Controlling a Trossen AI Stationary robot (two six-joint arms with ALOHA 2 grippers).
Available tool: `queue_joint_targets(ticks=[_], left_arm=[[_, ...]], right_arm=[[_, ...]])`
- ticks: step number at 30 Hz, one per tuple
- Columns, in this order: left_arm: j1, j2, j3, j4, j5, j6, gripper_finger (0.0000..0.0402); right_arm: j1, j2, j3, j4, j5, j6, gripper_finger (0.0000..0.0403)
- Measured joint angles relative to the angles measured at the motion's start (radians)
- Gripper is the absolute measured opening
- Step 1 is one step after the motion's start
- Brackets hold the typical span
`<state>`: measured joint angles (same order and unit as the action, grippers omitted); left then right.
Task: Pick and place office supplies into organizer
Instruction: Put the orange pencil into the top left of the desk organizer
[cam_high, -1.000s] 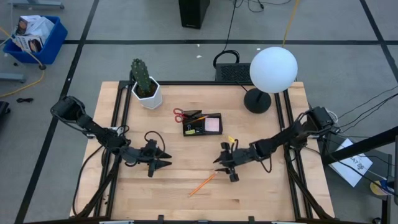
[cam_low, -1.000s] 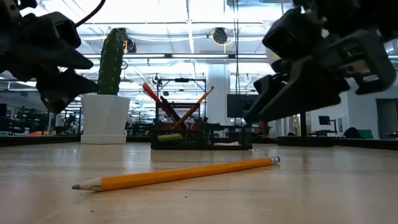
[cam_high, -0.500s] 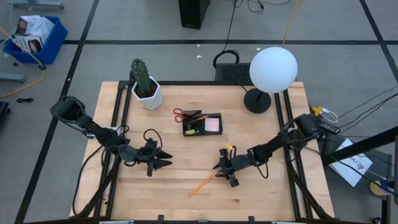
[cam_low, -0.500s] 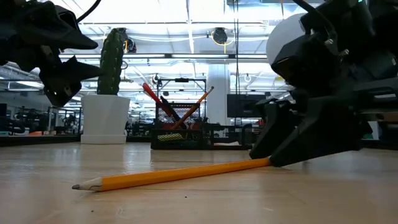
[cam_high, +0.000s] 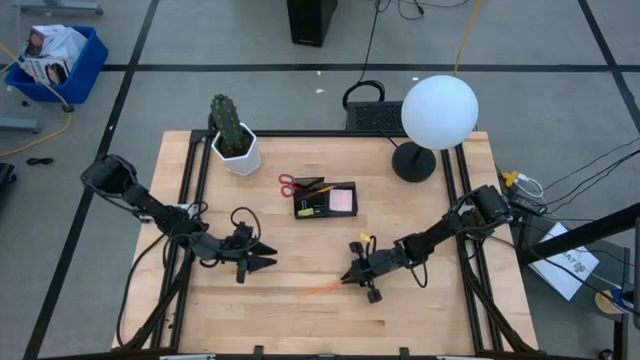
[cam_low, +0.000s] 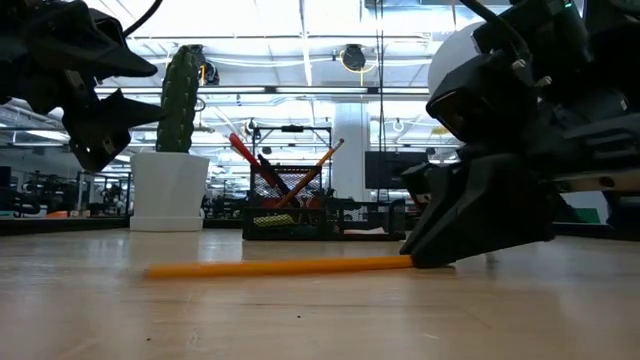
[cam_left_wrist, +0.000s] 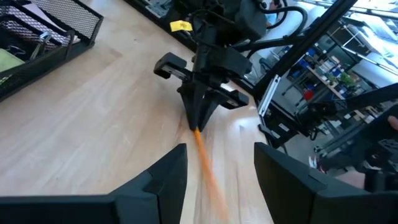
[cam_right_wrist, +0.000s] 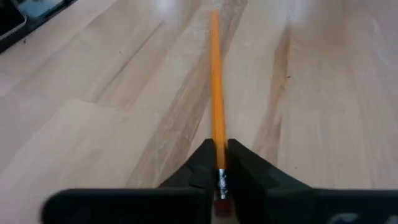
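An orange pencil (cam_high: 322, 290) lies low over the table's near middle, blurred in the low view (cam_low: 280, 267). My right gripper (cam_high: 348, 279) is shut on its eraser end. My left gripper (cam_high: 268, 258) hovers open left of centre, nothing between its fingers (cam_left_wrist: 221, 180), and faces the right gripper (cam_left_wrist: 200, 109). The black organizer (cam_high: 327, 200) stands on the table's far middle and holds a pink pad and pens. Red-handled scissors (cam_high: 289, 184) lean on its left end. My right gripper pinches the pencil between its two fingers at the metal band by the eraser (cam_right_wrist: 219, 177). The fingers slant down from the table's right and lie along the pencil, which runs on ahead of them toward the table's left. Whether its tip end (cam_low: 160, 270) rests on the wood, I cannot tell.
A white pot with a cactus (cam_high: 236, 146) stands at the far left. A lamp with a white globe (cam_high: 438, 112) and black base stands at the far right. Bare wood lies between the pencil and the organizer.
My right gripper has come down toward the table's near-left onto the pencil's eraser end and has shut on it. The pencil's tip end has then swung a little toward the far edge, while the eraser end stays at the fingers.
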<state>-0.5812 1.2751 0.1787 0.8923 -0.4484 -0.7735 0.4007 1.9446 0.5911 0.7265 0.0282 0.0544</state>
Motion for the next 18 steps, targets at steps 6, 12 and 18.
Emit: queue_joint_targets(ticks=[6, 12, 18], left_arm=[[0.003, 0.000, 0.000, 0.002, -0.013, 0.004, 0.0189], [0.048, 0.000, 0.000, 0.002, 0.042, -0.071, 0.0189], [0.093, 0.000, 0.027, -0.016, 0.183, -0.072, 0.0189]], right_arm=[[0.010, -0.004, -0.028, 0.020, 0.080, 0.112, 0.0015], [0.013, -0.026, -0.026, 0.134, 0.102, 0.055, 0.0008], [0.012, -0.084, -0.008, 0.105, 0.173, 0.004, 0.0002]])
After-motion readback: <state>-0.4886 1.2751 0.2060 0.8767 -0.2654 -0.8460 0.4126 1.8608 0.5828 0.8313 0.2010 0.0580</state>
